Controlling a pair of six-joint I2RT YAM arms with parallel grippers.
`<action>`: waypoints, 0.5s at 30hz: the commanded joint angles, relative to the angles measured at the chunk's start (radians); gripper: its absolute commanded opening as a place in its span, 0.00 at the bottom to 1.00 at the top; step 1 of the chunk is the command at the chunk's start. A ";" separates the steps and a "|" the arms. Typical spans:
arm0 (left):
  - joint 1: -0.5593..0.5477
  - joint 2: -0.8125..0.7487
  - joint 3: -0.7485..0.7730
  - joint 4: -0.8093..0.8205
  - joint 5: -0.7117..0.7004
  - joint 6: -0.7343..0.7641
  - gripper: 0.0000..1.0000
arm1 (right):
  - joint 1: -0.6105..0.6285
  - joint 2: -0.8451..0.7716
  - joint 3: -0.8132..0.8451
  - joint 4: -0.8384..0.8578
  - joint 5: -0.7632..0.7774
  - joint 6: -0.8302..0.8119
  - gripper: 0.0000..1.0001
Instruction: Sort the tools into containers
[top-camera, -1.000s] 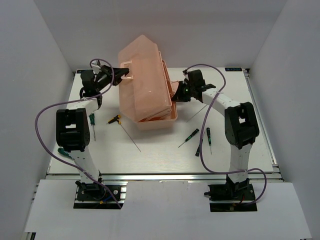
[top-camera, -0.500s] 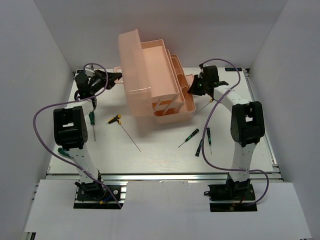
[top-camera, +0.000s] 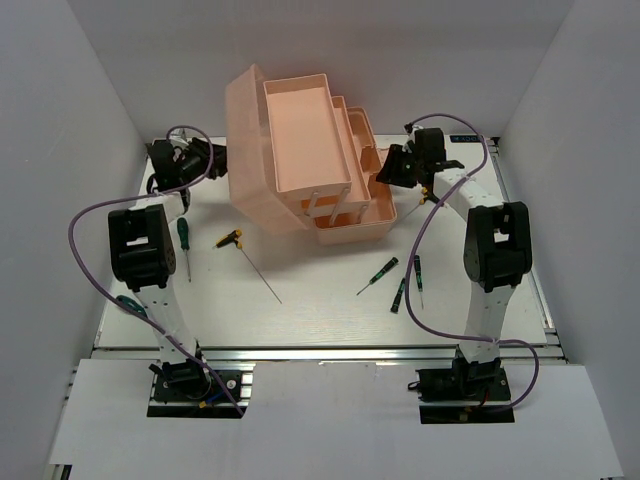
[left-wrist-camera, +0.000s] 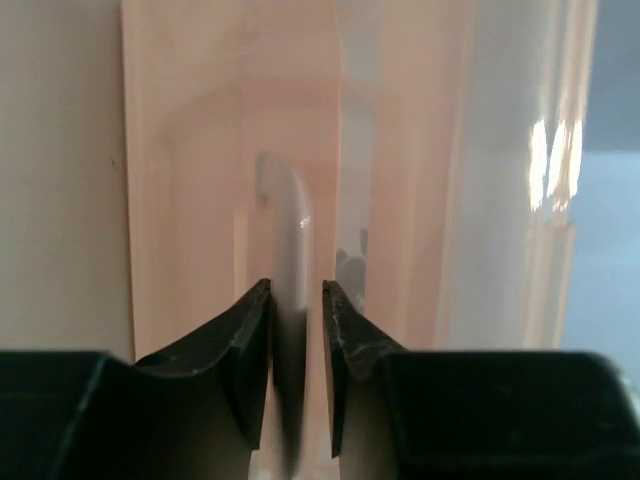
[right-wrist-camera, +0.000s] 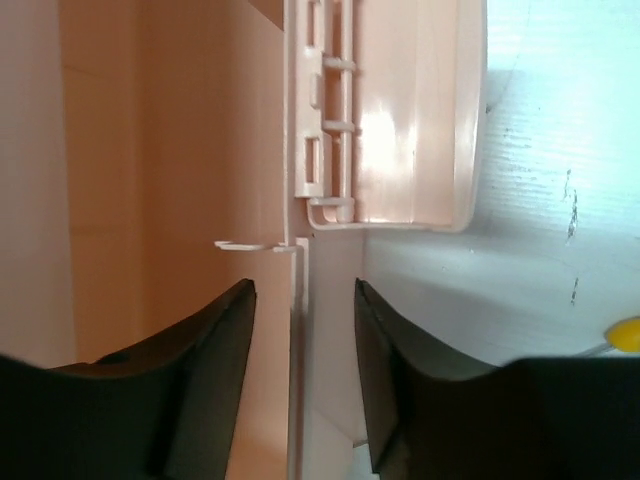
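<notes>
The salmon-pink toolbox (top-camera: 352, 232) stands open at the back, its tiered trays (top-camera: 305, 135) fanned out and its translucent lid (top-camera: 243, 150) thrown left. My left gripper (top-camera: 218, 157) straddles the lid's handle (left-wrist-camera: 290, 225); the left gripper's (left-wrist-camera: 297, 290) jaws stand slightly apart, with a slim gap beside the handle. My right gripper (top-camera: 386, 170) is open around the box's thin right wall (right-wrist-camera: 298, 330). On the table lie a yellow-and-black handled rod (top-camera: 232, 238), a green screwdriver (top-camera: 183, 235) and small screwdrivers (top-camera: 384, 270) (top-camera: 417, 268).
A larger green-handled screwdriver (top-camera: 126, 304) lies by the left arm's base. A yellow handle tip (right-wrist-camera: 626, 333) shows at the right wrist view's edge. Purple cables (top-camera: 90, 225) loop off both arms. White walls close in the table on three sides.
The lid swung up and over to the left, and the trays spread out. Both grippers loosened their jaws; the right arm shifted right and back.
</notes>
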 joint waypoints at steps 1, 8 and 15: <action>0.035 -0.042 0.085 -0.181 0.003 0.103 0.39 | -0.014 -0.004 0.067 0.052 -0.056 -0.021 0.51; 0.072 -0.073 0.234 -0.588 -0.081 0.413 0.48 | -0.043 -0.019 0.101 0.040 -0.118 -0.031 0.54; 0.073 -0.100 0.219 -0.716 -0.130 0.505 0.48 | -0.055 -0.052 0.097 0.026 -0.153 -0.040 0.56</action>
